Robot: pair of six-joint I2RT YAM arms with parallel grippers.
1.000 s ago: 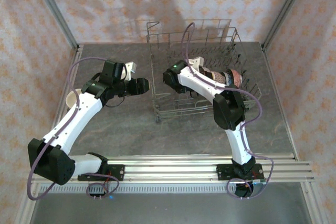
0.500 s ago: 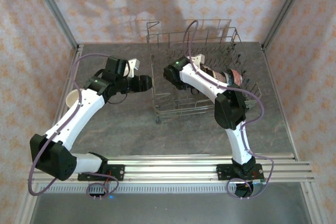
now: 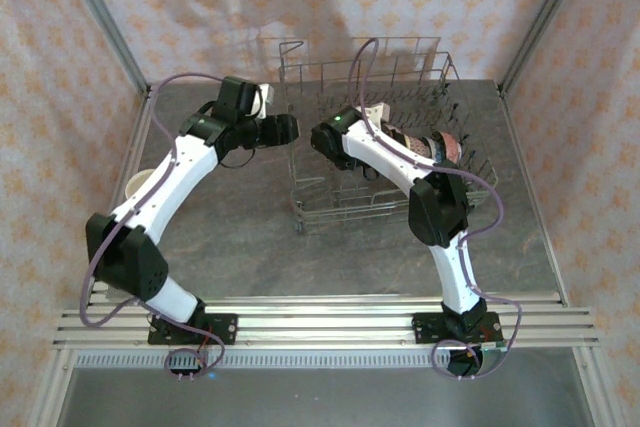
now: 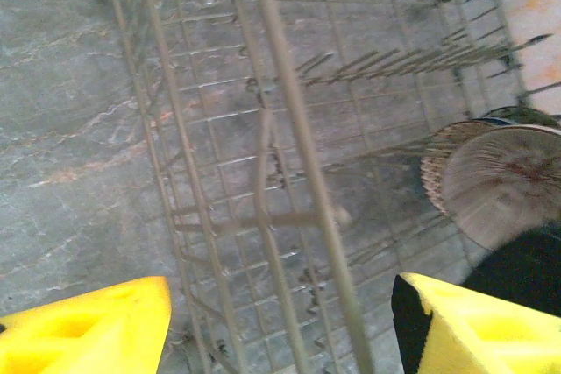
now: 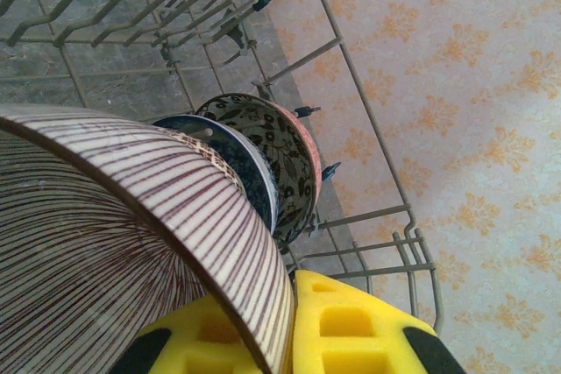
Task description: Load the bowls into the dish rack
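Three bowls (image 5: pixel 263 151) stand in the rack (image 3: pixel 340 212), centre right. The right pincer (image 5: pixel 280 330) grips a striped bowl (image 5: pixel 105 243) there. The left pincer (image 4: pixel 276 295) gapes empty beside it. A cream bowl (image 3: pixel 133 187) waits far left.

The left yellow-fingered gripper (image 4: pixel 280 326) gaped wide — the right yellow-fingered gripper (image 5: pixel 279 348) pinched the rim of a brown-striped ceramic bowl (image 5: pixel 105 243).

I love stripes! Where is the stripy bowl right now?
In the right wrist view, the stripy bowl is inside the dish rack, pinched by the right gripper, beside the dark blue bowl.
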